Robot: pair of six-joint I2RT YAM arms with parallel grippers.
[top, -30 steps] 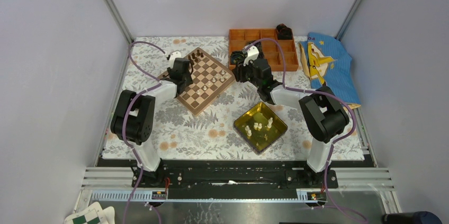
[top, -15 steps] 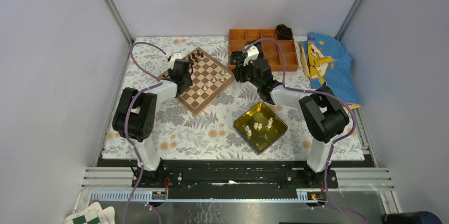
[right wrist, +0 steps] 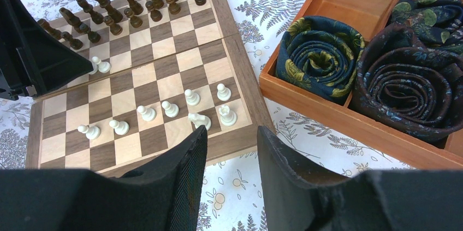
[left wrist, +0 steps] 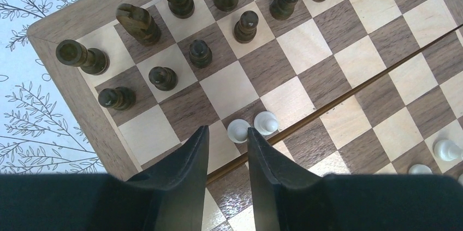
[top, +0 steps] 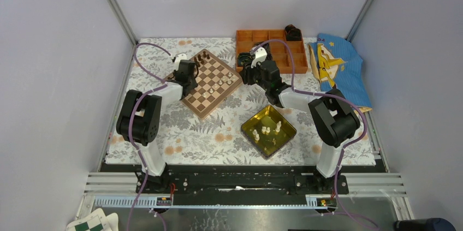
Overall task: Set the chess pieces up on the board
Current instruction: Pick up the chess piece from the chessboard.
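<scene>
Left gripper (left wrist: 227,130) is partly open low over the board (right wrist: 164,86), at the bottom middle of its wrist view. One white pawn (left wrist: 238,130) sits right at the mouth of the gap, closer to the right-hand finger. There's daylight on its other side, so nothing's pinched. A second pawn (left wrist: 266,123) stands just beside it, right by the fold seam.

Room-wise, the dark pieces (left wrist: 164,78) crowd the upper left of that view, close to the board's wooden edge. The squares on the right side of the frame are mostly bare.

Over on the right wrist view, the right gripper (right wrist: 232,129) hangs with its fingers apart and nothing in them, above the board's near border. A narrow strip of flowery tablecloth (right wrist: 256,18) runs between the board's right edge and the orange box (right wrist: 338,119) of rolled ties (right wrist: 319,51).

The white pieces (right wrist: 170,109) are small, cream and glossy. A ragged row of them stands across the lower centre of that view, with one knight (right wrist: 199,120) among them. From overhead, more white ones sit in the yellow tray (top: 281,117), lower centre, well apart from the board.
</scene>
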